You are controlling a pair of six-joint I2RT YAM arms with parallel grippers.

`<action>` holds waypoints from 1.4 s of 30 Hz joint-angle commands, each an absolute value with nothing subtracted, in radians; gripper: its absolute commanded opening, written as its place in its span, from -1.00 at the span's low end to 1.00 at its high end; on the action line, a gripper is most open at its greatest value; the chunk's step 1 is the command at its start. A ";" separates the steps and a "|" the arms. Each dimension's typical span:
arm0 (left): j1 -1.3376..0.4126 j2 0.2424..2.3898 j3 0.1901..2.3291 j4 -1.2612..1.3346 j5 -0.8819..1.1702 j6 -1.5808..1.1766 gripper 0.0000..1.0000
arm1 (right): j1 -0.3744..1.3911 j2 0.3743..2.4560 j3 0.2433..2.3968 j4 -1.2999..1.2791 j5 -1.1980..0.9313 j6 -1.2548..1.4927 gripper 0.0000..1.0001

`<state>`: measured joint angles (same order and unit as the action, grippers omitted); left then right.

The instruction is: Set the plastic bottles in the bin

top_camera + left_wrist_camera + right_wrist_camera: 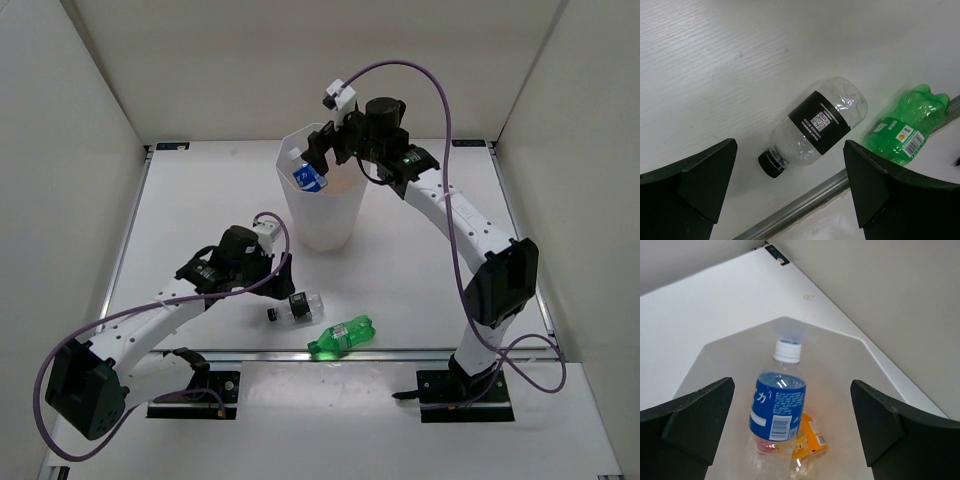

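The white faceted bin (322, 215) stands mid-table. My right gripper (322, 150) is open over its rim. The clear bottle with a blue label (777, 412) is free between the wide-open fingers (692, 420), inside the bin (730, 347), with an orange bottle (812, 437) below it; the blue-label bottle also shows in the top view (308, 177). My left gripper (268, 272) is open and empty above the clear bottle with black cap and label (815, 126), which lies on the table (294, 306). A green bottle (341, 336) lies near the front edge, also in the left wrist view (902, 131).
A metal rail (300, 352) runs along the table's front edge, right beside the green bottle. White walls enclose the table on the left, back and right.
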<state>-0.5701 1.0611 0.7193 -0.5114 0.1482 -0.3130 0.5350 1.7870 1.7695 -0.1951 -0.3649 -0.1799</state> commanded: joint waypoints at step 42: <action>-0.571 0.965 1.033 -0.539 -0.095 -0.388 0.52 | 0.311 0.856 0.735 -0.446 -0.405 -0.050 0.93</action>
